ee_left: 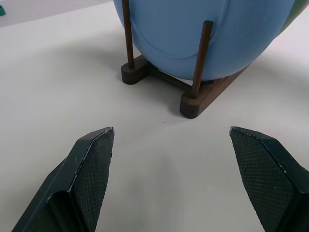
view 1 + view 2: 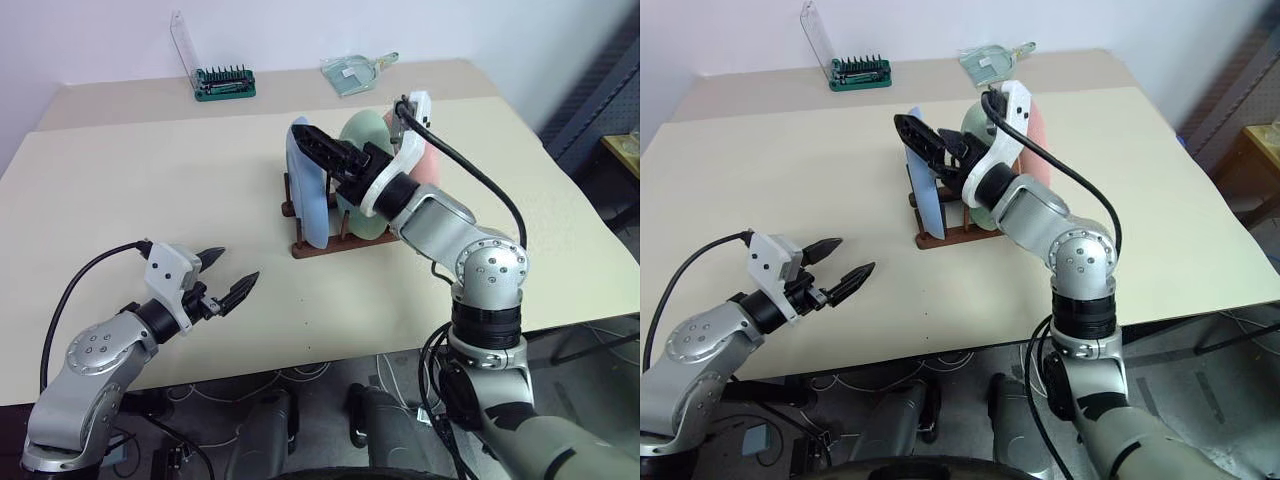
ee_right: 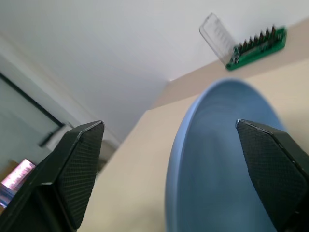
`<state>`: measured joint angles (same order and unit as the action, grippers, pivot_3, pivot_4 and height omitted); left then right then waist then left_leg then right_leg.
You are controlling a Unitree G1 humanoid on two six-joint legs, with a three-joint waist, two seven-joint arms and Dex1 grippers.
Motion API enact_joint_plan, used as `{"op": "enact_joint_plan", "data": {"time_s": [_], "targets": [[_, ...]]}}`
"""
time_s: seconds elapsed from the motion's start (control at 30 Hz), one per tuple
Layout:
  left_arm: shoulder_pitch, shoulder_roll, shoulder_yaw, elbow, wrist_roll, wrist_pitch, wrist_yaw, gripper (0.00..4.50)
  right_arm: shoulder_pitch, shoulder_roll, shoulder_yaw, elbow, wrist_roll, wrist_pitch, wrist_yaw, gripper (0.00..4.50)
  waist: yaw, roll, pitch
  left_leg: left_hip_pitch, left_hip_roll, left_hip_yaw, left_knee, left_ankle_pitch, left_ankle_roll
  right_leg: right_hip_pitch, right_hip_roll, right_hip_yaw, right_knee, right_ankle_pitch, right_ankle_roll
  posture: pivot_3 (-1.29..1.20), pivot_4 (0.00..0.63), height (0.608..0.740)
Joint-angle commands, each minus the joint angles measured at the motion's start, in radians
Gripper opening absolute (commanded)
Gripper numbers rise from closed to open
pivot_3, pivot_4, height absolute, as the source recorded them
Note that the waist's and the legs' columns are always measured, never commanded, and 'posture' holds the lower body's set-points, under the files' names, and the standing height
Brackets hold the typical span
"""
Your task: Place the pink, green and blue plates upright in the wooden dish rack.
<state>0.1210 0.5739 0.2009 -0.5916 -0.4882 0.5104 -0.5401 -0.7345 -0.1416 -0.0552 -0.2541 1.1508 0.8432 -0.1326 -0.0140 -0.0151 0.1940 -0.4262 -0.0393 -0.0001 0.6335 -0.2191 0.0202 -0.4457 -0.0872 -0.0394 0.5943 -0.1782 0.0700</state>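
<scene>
Right pincer [image 2: 930,148] stands wide open at the top of the blue plate [image 2: 925,205], one finger on each side of its rim and gripping nothing. That plate stands upright in the left end slot of the rack [image 2: 950,236], held between the pegs, as the left wrist view shows from close by. To the right of it the green plate [image 2: 975,128] also stands on edge in the rack, and the pink plate [image 2: 432,165] stands to the right of that, mostly hidden by the right arm; whether it sits properly between pegs I cannot tell. The rack is near the middle of the worktop [image 2: 150,190], well apart from the bit tray [image 2: 225,84] at the far edge.

Left pincer [image 2: 228,282] hangs over the near left part of the worktop, its fingers spread wide and empty, pointing toward the rack but well short of it.

By the look of things the last plate is just let go, so the task seems all but done. What remains is to draw the right pincer up and back off the blue rim without catching it, since a nudge could tip the plate or shift the light rack.
</scene>
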Motion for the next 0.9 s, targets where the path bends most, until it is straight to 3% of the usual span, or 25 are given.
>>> {"op": "enact_joint_plan", "data": {"time_s": [0.03, 0.17, 0.27, 0.4, 0.47, 0.63, 0.7, 0.9], "targets": [[-0.009, -0.009, -0.003, -0.021, 0.002, -0.023, 0.000, 3.95, -0.072, -0.091, 0.034, -0.106, -0.078, -0.029, 0.171, 4.46, 0.000, 0.001, 0.000, 0.000, 0.000, 0.000, 0.000, 0.000, 0.000, 0.000, 0.000, 0.000, 0.000, 0.000, 0.000, 0.00, 0.150, 0.735], [-0.017, -0.015, -0.011, -0.014, 0.009, -0.025, 0.001, 3.95, -0.109, -0.236, 0.009, -0.180, -0.152, -0.103, 0.386, 4.46, 0.003, 0.000, 0.000, -0.001, 0.000, 0.000, 0.000, 0.000, 0.000, 0.000, 0.000, -0.001, -0.001, -0.001, 0.001, 0.00, 0.150, 0.735], [-0.022, -0.018, -0.018, -0.003, 0.016, -0.030, -0.003, 3.95, -0.077, -0.390, -0.085, -0.162, -0.260, -0.216, 0.533, 4.46, 0.008, 0.000, 0.000, 0.000, 0.000, 0.000, 0.001, 0.000, 0.000, 0.002, 0.000, -0.002, -0.002, -0.002, 0.003, 0.00, 0.150, 0.735], [-0.045, -0.015, -0.031, 0.037, 0.029, -0.044, -0.018, 3.95, 0.116, -0.623, -0.256, -0.046, -0.377, -0.319, 0.726, 4.46, 0.028, -0.001, 0.000, -0.001, 0.000, 0.000, 0.003, -0.001, 0.001, 0.005, -0.001, -0.002, -0.008, -0.003, 0.004, 0.00, 0.150, 0.735], [-0.059, -0.015, -0.038, 0.058, 0.035, -0.051, -0.025, 3.95, 0.210, -0.686, -0.323, 0.003, -0.419, -0.366, 0.788, 4.46, 0.034, -0.001, 0.000, -0.001, 0.000, 0.000, 0.002, -0.001, 0.001, 0.006, -0.002, -0.003, -0.010, -0.002, 0.004, 0.00, 0.150, 0.735], [-0.110, -0.022, -0.070, 0.123, 0.060, -0.071, -0.044, 3.95, 0.522, -0.765, -0.428, 0.046, -0.456, -0.400, 0.992, 4.46, 0.028, 0.001, 0.000, -0.001, 0.001, 0.002, -0.001, -0.002, 0.003, 0.005, -0.002, -0.002, -0.011, -0.001, 0.002, 0.00, 0.150, 0.735], [-0.122, -0.030, -0.082, 0.161, 0.076, -0.091, -0.049, 3.95, 0.640, -0.762, -0.390, 0.083, -0.550, -0.444, 0.999, 4.46, 0.027, 0.002, -0.001, 0.000, 0.002, 0.002, -0.001, -0.002, 0.003, 0.005, -0.001, -0.002, -0.010, -0.001, 0.002, 0.00, 0.150, 0.735], [-0.113, -0.030, -0.079, 0.207, 0.104, -0.128, -0.057, 3.95, 0.684, -0.689, -0.281, 0.177, -0.687, -0.545, 0.975, 4.46, 0.022, 0.003, -0.001, 0.000, 0.004, 0.004, 0.004, -0.002, 0.002, 0.006, -0.002, -0.003, -0.009, 0.000, 0.003, 0.00, 0.150, 0.735]]}}
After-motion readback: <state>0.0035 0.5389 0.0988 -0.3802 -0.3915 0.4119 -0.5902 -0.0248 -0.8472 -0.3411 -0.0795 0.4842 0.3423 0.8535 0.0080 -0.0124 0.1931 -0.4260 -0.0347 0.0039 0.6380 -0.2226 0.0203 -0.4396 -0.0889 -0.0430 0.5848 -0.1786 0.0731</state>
